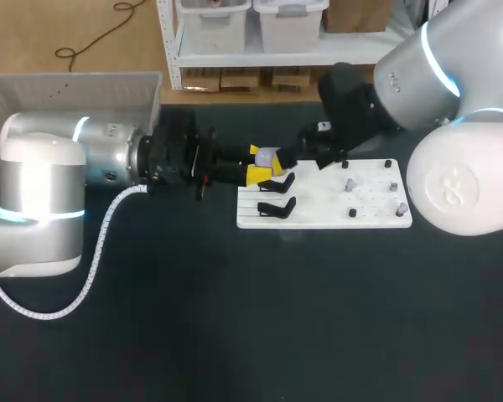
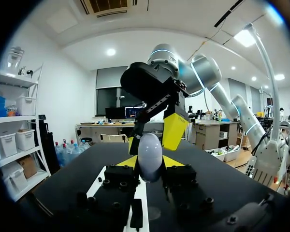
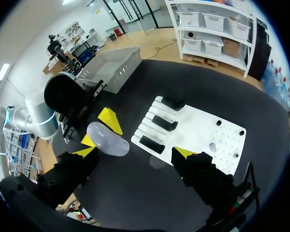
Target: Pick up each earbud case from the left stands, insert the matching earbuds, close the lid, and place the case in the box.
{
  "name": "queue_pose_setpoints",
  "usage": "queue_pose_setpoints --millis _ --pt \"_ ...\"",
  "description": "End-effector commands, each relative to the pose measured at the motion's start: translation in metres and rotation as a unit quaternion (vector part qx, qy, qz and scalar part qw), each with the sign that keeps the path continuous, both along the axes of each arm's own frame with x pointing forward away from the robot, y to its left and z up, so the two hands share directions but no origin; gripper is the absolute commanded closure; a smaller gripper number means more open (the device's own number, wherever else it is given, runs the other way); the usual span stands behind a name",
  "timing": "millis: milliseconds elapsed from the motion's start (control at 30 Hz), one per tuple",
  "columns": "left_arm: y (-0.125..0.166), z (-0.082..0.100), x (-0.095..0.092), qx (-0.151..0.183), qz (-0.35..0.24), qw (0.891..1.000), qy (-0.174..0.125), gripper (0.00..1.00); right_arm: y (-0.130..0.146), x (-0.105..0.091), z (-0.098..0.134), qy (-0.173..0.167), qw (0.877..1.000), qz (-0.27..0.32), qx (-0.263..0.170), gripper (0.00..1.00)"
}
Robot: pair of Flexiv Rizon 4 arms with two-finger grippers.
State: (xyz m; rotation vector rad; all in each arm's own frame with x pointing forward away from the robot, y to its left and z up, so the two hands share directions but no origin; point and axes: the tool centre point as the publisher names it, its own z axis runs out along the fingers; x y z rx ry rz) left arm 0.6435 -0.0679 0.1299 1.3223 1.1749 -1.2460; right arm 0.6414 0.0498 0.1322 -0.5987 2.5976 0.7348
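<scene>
Between the fingers of the left gripper (image 1: 261, 164) is a pale grey egg-shaped earbud case (image 2: 150, 153). It is pinched from two sides, with the yellow tips closed onto its lower body. The case is smooth and glossy, one even pale colour. Its lid seam can't be made out, and any print is too small to read. It is held in the air off the dark tabletop (image 1: 235, 318), just beside the stand end of a flat white board (image 1: 318, 199).

The right gripper (image 3: 134, 152) faces the left gripper from the opposite side, fingers spread wide and gripping nothing. The case lies between those fingers, close to one and well apart from the other. Contact with the near finger can't be told.

Just ahead of the left gripper and lower, three black stands (image 3: 163, 123) sit in a row on the board's near end. At the board's other end, below the right arm, are small pale pieces (image 1: 350, 184) and dark pegs (image 1: 352, 213), too small to identify.

A white mesh box (image 1: 75, 88) sits behind the left gripper, beside the left arm at the tabletop's far corner, well apart from the case. A broad stretch of dark tabletop runs from the board to the near edge.
</scene>
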Motion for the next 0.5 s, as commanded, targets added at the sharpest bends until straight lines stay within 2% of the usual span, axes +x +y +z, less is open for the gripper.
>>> queue_pose_setpoints --millis 33,300,500 --pt "0.0 -0.001 -0.001 -0.001 0.002 1.0 -0.001 1.0 0.0 0.002 0.0 -0.003 1.0 -0.004 -0.002 0.0" --pt "0.0 -0.001 -0.001 -0.001 0.002 1.0 -0.001 1.0 -0.001 0.009 0.008 -0.02 1.0 -0.014 0.003 0.0" --pt "0.0 -0.001 -0.001 -0.001 0.002 1.0 -0.001 1.0 -0.004 0.011 0.03 -0.054 0.998 -0.011 0.018 0.0"
